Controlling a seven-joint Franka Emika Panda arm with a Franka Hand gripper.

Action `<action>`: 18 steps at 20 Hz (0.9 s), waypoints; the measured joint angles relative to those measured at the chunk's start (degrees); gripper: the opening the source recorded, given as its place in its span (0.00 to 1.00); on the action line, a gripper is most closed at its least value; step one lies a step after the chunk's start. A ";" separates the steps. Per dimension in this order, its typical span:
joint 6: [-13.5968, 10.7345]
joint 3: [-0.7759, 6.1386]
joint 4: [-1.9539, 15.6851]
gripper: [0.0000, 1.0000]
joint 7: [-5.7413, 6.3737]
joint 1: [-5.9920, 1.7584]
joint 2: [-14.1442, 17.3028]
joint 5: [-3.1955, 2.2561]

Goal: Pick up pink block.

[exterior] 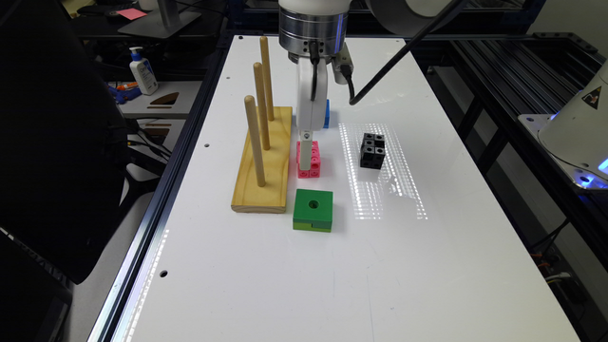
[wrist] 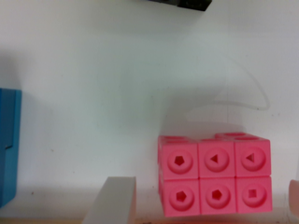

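The pink block [exterior: 309, 166] lies on the white table [exterior: 427, 266], between the wooden peg stand and the black block. It is made of small joined cubes with round holes. My gripper [exterior: 307, 145] has come straight down over it, and its white tip covers part of the block. In the wrist view the pink block [wrist: 215, 182] sits between my two fingers. One finger [wrist: 114, 203] stands a little off one side of it, while the other finger [wrist: 294, 198] shows at the frame edge past the opposite side. My gripper [wrist: 204, 203] is open and nothing is gripped.
A wooden base with three upright pegs [exterior: 263, 161] stands just to the exterior view's left of the pink block. A green block [exterior: 312, 210] lies nearer the camera. A blue block [exterior: 326, 113] [wrist: 8, 144] lies behind my gripper. To the right is the black block [exterior: 372, 150] [wrist: 180, 3].
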 joint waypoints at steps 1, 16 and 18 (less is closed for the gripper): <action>0.00 0.01 0.00 1.00 0.00 0.00 0.00 0.00; 1.87 0.09 0.02 1.00 0.00 0.02 2.98 0.00; 2.10 0.10 0.00 1.00 0.00 0.03 3.52 0.00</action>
